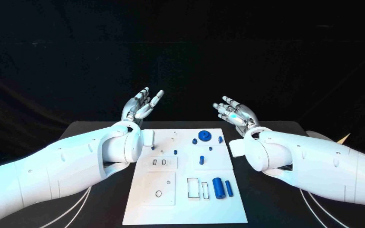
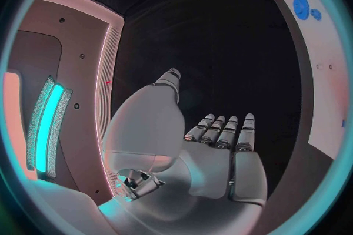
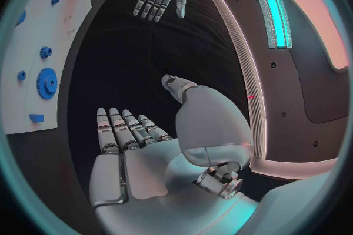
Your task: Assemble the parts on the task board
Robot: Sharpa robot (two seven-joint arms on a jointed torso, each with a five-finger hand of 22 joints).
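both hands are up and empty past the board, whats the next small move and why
Probably lower the right hand toward the blue cylinder near the task board's front. Both it and the left hand hover open beyond the far edge, holding nothing, and the parts lie untouched.

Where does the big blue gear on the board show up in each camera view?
Head view: gear at the board's far end, right of centre.
Left wrist view: gear near the circle's rim.
Right wrist view: gear on the white strip.
Shared landmark: the board.
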